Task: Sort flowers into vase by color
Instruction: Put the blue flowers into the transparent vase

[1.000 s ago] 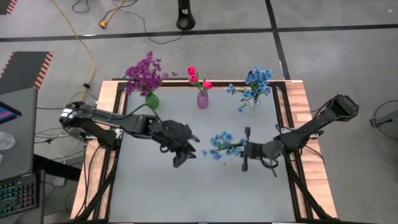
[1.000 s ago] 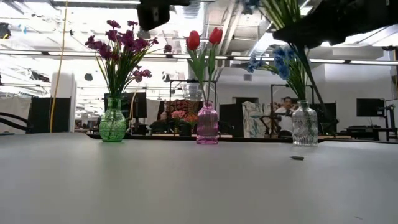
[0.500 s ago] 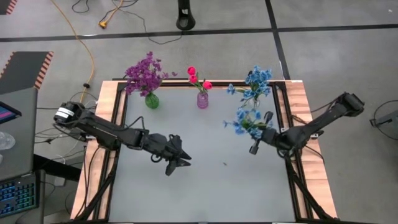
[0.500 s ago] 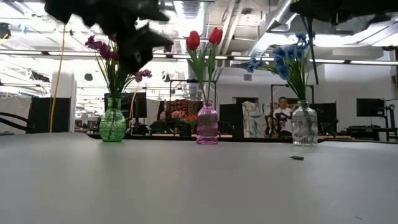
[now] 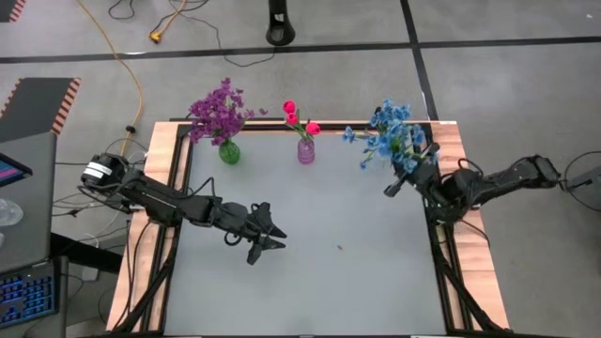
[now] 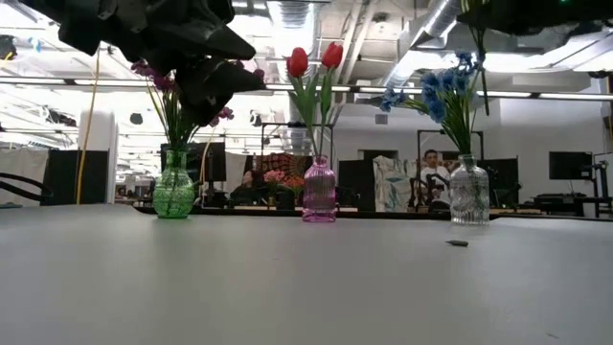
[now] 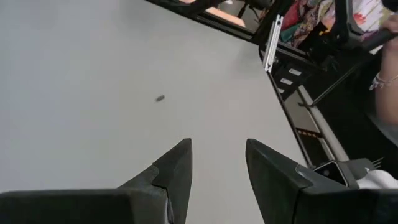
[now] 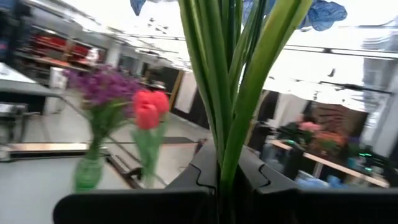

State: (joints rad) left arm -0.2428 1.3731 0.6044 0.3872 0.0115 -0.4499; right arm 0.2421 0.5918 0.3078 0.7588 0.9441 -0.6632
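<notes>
Jaws pinching blue sprig (image 8: pixel 227 93) stems show only from right wrist; left's gape empty.

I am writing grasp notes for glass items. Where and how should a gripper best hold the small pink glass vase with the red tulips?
Probably the narrow neck of the pink glass vase, just under the rim, coming level from the open table side. The bulbous ribbed body looks wide and slippery, and the red tulips with their leaves rise straight out of the mouth, blocking any approach from above.

My arms are matte black, jointed, with loose black cables; my left end effector (image 7: pixel 217 168) has two smooth, tapering, dark angular fingers (image 7: pixel 177 168).
</notes>
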